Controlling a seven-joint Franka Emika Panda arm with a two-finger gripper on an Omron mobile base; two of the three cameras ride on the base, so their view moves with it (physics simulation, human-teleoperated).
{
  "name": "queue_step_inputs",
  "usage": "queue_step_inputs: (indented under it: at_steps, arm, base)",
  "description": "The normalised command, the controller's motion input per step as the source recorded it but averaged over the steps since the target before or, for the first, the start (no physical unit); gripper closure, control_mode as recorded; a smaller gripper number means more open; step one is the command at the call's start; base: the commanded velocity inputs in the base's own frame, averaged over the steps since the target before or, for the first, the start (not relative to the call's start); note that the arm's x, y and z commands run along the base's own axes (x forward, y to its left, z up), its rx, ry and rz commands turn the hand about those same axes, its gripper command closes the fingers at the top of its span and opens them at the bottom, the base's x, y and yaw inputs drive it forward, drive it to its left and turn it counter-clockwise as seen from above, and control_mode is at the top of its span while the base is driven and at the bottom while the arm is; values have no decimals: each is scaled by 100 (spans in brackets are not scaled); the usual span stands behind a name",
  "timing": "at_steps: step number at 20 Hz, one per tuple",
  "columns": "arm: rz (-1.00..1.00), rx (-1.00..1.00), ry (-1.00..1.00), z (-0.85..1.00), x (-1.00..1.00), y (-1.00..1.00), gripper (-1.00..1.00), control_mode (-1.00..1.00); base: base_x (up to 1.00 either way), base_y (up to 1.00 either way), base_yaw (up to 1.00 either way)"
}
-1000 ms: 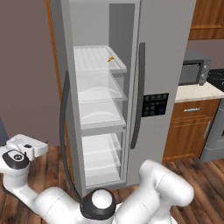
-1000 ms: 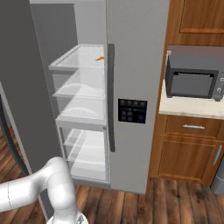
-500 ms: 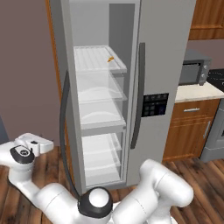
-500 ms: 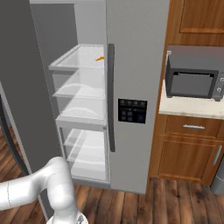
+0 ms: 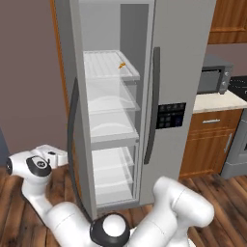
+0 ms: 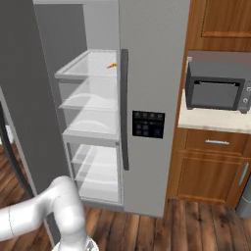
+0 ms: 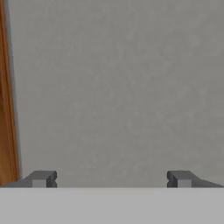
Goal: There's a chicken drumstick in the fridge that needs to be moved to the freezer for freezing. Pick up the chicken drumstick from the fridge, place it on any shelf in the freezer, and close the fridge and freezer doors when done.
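Note:
The chicken drumstick (image 5: 122,64) (image 6: 112,65) is a small orange piece at the back right of the top shelf in the open left compartment. That compartment's door (image 5: 78,120) (image 6: 27,98) is swung wide open toward me, its dark handle (image 5: 72,140) on the outer face. The right door (image 5: 181,72) (image 6: 153,68), with its dispenser panel, is shut. My gripper (image 5: 61,157) (image 7: 111,178) sits low at the left, outside the open door and far below the drumstick. It is open, holds nothing, and faces a flat grey surface close up.
A microwave (image 5: 212,79) (image 6: 218,93) stands on a pale counter (image 6: 211,120) right of the fridge, above wooden drawers (image 5: 210,144). A stove edge (image 5: 239,144) shows at the far right. A brown wall (image 5: 29,72) lies left of the open door.
My hand has moved right, closer to the outer face of the open door. The jaws have stayed wide. The open door has swung a little toward shut; the fridge, its right door and the drumstick have not moved.

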Motion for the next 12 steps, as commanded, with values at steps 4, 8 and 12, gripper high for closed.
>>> queue_step_inputs:
  at_steps: [4, 8, 12]
  arm:
    - [0, 2, 0, 0, -5, -84, -100, -100]
    - [0, 4, 0, 0, -14, -95, -100, -100]
    - [0, 8, 0, 3, -3, -100, -100, -100]
  base:
    - [0, 0, 0]
    - [0, 0, 0]
    - [0, 0, 0]
